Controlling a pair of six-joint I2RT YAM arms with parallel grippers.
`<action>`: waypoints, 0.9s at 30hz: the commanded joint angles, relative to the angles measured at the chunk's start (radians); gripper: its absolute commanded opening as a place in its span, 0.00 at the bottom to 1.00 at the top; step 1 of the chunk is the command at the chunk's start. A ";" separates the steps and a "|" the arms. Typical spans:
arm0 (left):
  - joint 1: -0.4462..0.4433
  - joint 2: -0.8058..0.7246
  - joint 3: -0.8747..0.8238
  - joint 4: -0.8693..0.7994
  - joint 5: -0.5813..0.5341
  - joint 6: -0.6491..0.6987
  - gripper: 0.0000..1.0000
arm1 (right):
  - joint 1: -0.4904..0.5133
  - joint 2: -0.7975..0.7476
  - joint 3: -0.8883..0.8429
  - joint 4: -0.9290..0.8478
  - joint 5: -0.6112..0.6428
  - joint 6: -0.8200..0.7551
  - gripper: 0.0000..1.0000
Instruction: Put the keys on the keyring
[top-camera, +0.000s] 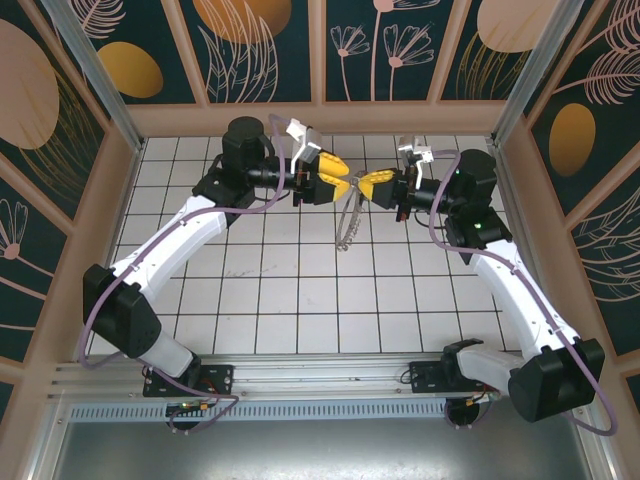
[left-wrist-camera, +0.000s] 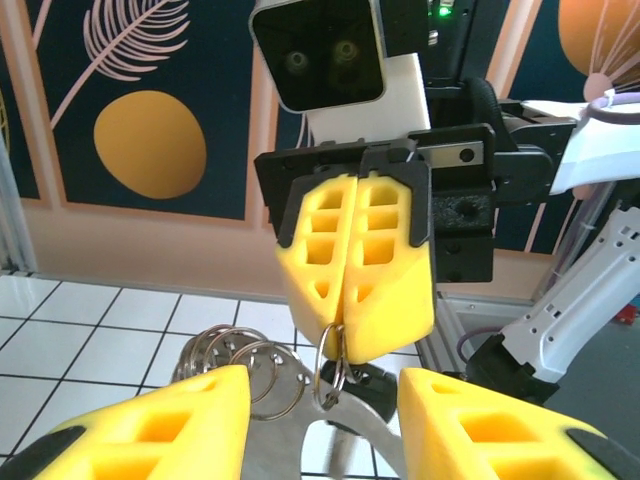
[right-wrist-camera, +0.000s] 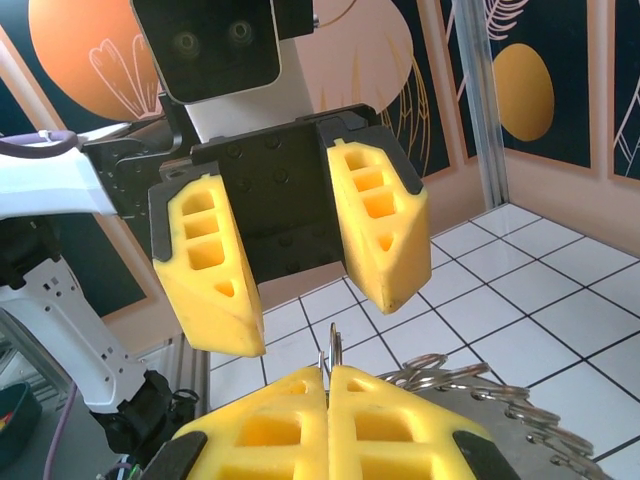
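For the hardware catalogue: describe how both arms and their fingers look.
The left arm and the right arm both have glossy white links between bulky black joint housings. Thin purple cables loop along them. Each ends in a black mount with two wedge-shaped yellow plastic fingers, pierced by rectangular cells, under a boxy white camera housing.

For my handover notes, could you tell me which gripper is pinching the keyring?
The right gripper, its jaws shut on a small ring of the keyring; the left gripper facing it stands open.

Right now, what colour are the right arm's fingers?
Yellow fingers, best seen in the left wrist view.
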 joint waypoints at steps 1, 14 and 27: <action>0.007 0.025 0.033 0.021 0.064 -0.013 0.43 | -0.008 0.000 0.045 0.031 -0.034 -0.013 0.00; 0.004 0.068 0.037 0.134 0.109 -0.116 0.41 | -0.006 0.004 0.037 0.061 -0.039 0.005 0.00; -0.020 0.081 0.029 0.161 0.124 -0.135 0.35 | -0.003 0.006 0.029 0.079 -0.031 0.017 0.00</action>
